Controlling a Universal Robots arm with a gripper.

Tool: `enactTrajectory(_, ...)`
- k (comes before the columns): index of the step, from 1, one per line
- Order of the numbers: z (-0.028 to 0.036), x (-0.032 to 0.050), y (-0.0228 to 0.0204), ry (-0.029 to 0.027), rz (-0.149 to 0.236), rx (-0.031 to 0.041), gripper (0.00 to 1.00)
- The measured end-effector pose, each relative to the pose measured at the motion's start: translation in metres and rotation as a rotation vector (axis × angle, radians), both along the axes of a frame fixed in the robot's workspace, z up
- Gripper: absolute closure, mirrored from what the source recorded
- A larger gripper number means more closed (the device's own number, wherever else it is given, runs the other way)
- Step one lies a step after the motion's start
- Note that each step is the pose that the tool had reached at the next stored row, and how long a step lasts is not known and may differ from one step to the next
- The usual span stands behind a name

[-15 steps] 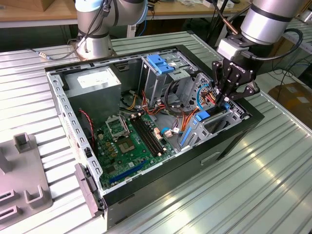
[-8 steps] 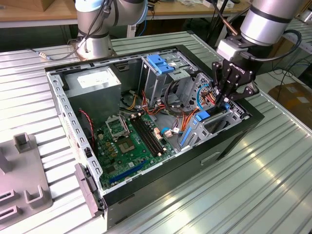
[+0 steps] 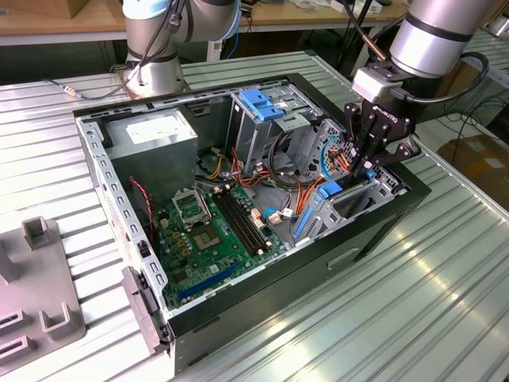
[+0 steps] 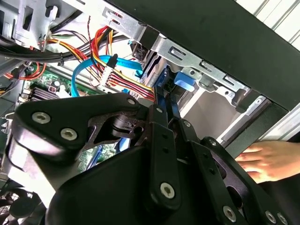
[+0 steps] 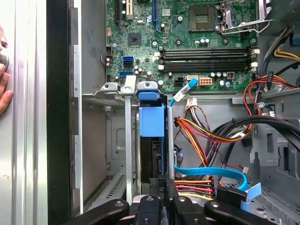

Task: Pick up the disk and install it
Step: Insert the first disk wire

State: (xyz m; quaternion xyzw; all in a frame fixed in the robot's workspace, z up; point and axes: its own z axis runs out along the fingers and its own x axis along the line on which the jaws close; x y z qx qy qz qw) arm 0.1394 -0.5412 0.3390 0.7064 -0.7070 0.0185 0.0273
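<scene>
exterior view: we see the gripper (image 3: 371, 163) lowered into the open computer case (image 3: 374, 231) at about 3 o'clock in the frame, its black fingers (image 3: 359, 151) drawn close together over the upper edge of the disk (image 3: 338, 208), which stands on edge in the blue-railed drive bay (image 3: 312, 219) against the case's side wall. toward 9 o'clock from the bay lies the green motherboard (image 3: 211, 231), and at 12 o'clock of the case rises the tall metal cage (image 3: 262, 119) topped by a blue plastic bracket (image 3: 261, 103). the grey power-supply box (image 3: 151, 135) sits at about 10 o'clock.

in the first wrist view we look straight down the slot: the disk (image 5: 152, 140), with its blue carrier tab, is seated upright between the bay's metal walls, and the fingers (image 5: 157, 199) are clenched on its near edge. red, orange and yellow wires (image 5: 206, 136) and a flat blue cable (image 5: 211, 171) run just beside the bay, and a person's hand (image 5: 4, 89) rests on the table outside the case.

in the second wrist view the closed fingers (image 4: 161, 136) pinch the thin blue-edged disk (image 4: 164, 86), and the hand (image 4: 262, 159) lies just past the case wall.
</scene>
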Motion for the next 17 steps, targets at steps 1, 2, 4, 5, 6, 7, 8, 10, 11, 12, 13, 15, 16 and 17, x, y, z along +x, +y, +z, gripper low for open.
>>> enactTrajectory(1, -0.0001, 0.0000, 0.0000, 0.0000, 0.000, 0.0001, 0.83)
enactTrajectory(2, -0.0004, 0.0000, 0.0000, 0.0000, 0.000, 0.0005, 0.83)
enactTrajectory(4, -0.0004, 0.0000, 0.0000, -0.0001, 0.000, 0.0006, 0.83)
enactTrajectory(5, -0.0004, 0.0000, 0.0000, -0.0001, 0.000, 0.0006, 0.83)
enactTrajectory(6, -0.0005, 0.0000, 0.0000, -0.0002, 0.000, 0.0012, 0.82)
enactTrajectory(7, -0.0002, 0.0000, 0.0000, -0.0002, 0.000, 0.0016, 0.82)
enactTrajectory(8, 0.0009, 0.0000, 0.0000, -0.0004, 0.000, 0.0016, 0.82)
enactTrajectory(10, 0.0059, 0.0000, 0.0000, -0.0007, 0.000, 0.0010, 0.76)
enactTrajectory(11, 0.0083, 0.0000, 0.0000, -0.0008, 0.000, 0.0008, 0.76)
enactTrajectory(12, 0.0087, 0.0000, 0.0000, -0.0008, 0.000, 0.0009, 0.76)
enactTrajectory(13, 0.0087, 0.0000, 0.0000, -0.0009, 0.000, 0.0009, 0.76)
enactTrajectory(15, 0.0087, 0.0000, 0.0000, -0.0010, 0.000, 0.0009, 0.77)
enactTrajectory(16, 0.0088, 0.0000, 0.0000, -0.0010, 0.000, 0.0007, 0.84)
enactTrajectory(17, 0.0088, 0.0000, 0.0000, -0.0011, 0.000, 0.0007, 0.90)
